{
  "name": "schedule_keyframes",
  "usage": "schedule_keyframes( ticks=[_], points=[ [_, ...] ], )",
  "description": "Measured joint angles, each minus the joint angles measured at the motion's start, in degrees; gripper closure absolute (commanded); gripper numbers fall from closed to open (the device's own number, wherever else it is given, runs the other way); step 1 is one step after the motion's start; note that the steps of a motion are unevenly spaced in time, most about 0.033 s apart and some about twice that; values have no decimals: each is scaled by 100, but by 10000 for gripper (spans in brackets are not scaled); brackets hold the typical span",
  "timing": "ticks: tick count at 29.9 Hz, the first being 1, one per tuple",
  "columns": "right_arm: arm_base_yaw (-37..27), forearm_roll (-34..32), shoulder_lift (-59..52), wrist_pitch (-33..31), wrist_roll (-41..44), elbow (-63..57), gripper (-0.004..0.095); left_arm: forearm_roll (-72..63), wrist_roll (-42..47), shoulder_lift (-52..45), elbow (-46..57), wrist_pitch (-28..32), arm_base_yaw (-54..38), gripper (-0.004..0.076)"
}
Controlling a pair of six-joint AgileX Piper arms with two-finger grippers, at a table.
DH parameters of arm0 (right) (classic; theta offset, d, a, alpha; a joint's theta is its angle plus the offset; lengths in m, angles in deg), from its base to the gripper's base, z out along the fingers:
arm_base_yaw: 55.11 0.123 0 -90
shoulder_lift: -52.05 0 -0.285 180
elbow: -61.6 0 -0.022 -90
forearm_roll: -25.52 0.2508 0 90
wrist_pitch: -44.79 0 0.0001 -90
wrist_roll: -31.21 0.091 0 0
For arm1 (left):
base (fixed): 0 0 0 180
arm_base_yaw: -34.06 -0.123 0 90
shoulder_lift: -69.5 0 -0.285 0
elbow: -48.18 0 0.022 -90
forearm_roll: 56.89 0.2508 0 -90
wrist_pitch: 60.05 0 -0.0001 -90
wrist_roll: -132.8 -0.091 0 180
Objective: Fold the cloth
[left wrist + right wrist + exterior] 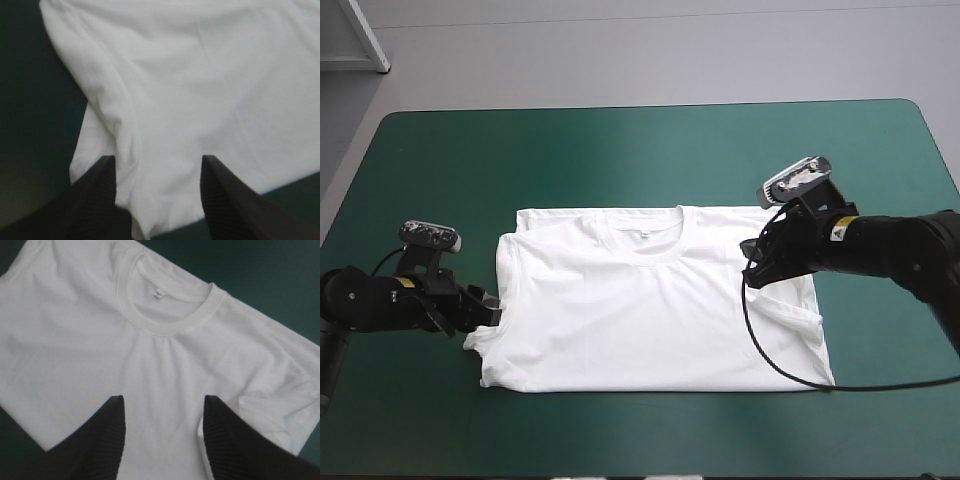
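My left arm raised, reaching in from table's left edge; left gripper (490, 308) at left side of T-shirt (650, 320), fingers spread, rumpled sleeve fold (120, 125) below them. My right arm above shirt's right shoulder; right gripper (162, 402) fingers spread, holding nothing. Left fingertip contact with cloth: cannot tell. T-shirt flat, mid-table, collar (167, 315) toward far edge; bare teal-green cover (620, 150) on all sides.
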Motion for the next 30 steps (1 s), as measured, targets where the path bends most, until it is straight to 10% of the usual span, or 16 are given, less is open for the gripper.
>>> schedule_keyframes(
  ticks=[8,30],
  points=[
    [0,-371,-652,-571,374,-31,517,630,622,-520,711,-644,0,346],
    [0,-401,-809,-285,399,-1186,517,239,822,-369,2171,590,0,346]
  ],
)
